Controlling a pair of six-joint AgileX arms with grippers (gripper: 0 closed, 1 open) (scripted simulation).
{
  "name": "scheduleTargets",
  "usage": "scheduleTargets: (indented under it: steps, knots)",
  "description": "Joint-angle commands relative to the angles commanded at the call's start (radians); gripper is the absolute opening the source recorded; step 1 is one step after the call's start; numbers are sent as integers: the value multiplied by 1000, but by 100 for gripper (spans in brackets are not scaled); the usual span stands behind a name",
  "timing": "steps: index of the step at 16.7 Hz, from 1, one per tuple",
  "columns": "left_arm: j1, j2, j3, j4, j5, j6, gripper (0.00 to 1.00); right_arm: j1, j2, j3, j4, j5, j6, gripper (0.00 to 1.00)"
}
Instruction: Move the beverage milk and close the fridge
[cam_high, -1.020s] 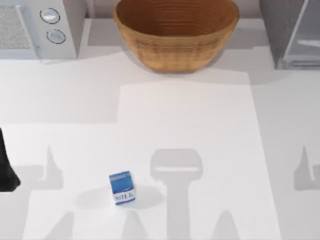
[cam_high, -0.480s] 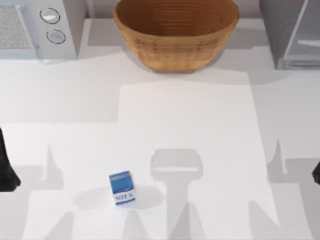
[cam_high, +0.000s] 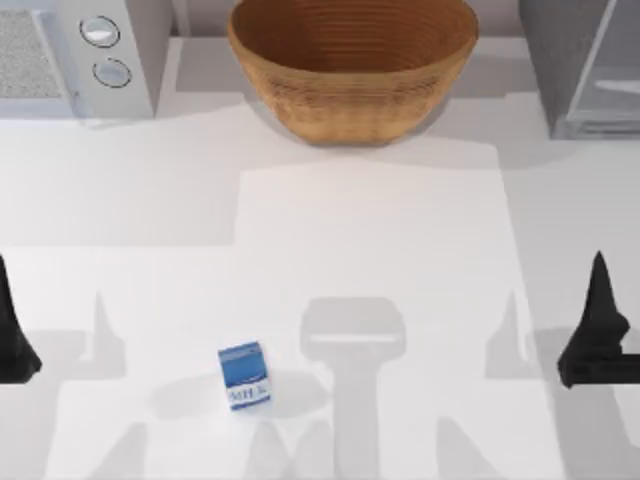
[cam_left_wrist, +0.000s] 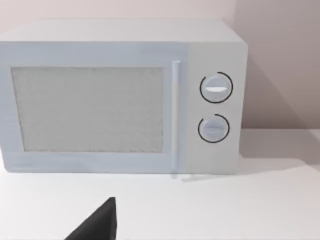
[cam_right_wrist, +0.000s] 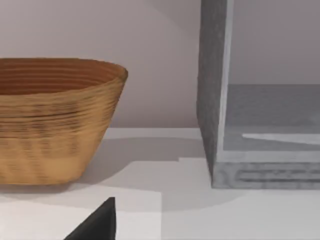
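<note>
The beverage milk (cam_high: 244, 375), a small blue carton with a white "MILK" band, stands upright on the white table, left of centre near the front edge. The fridge (cam_high: 580, 70), a grey speckled cabinet with a pale translucent panel, stands at the back right; in the right wrist view the fridge (cam_right_wrist: 260, 110) is on the right. My right gripper (cam_high: 598, 305) hovers at the right side, far from the carton and well in front of the fridge. My left gripper (cam_high: 8, 330) stays at the left edge, left of the carton. Nothing is held.
A big wicker basket (cam_high: 352, 60) sits at the back centre, its side also in the right wrist view (cam_right_wrist: 55, 120). A white microwave with two round knobs (cam_high: 90, 50) stands at the back left and faces the left wrist camera (cam_left_wrist: 120, 100).
My right arm has come in from the right edge and moved leftward. The left arm and the milk carton have stayed put.
</note>
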Motion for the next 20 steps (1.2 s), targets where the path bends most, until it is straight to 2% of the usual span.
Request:
scheduleTargets:
  steps: [8, 11, 15, 20]
  knots:
    - [0, 0, 0, 0, 0, 0, 100, 21, 27, 4, 20, 21, 0, 100]
    - [0, 0, 0, 0, 0, 0, 100, 60, 123, 58, 81, 45, 0, 100]
    - [0, 0, 0, 0, 0, 0, 100, 155, 398, 195, 231, 97, 0, 100]
    - [0, 0, 0, 0, 0, 0, 100, 296, 898, 423, 470, 164, 3, 100]
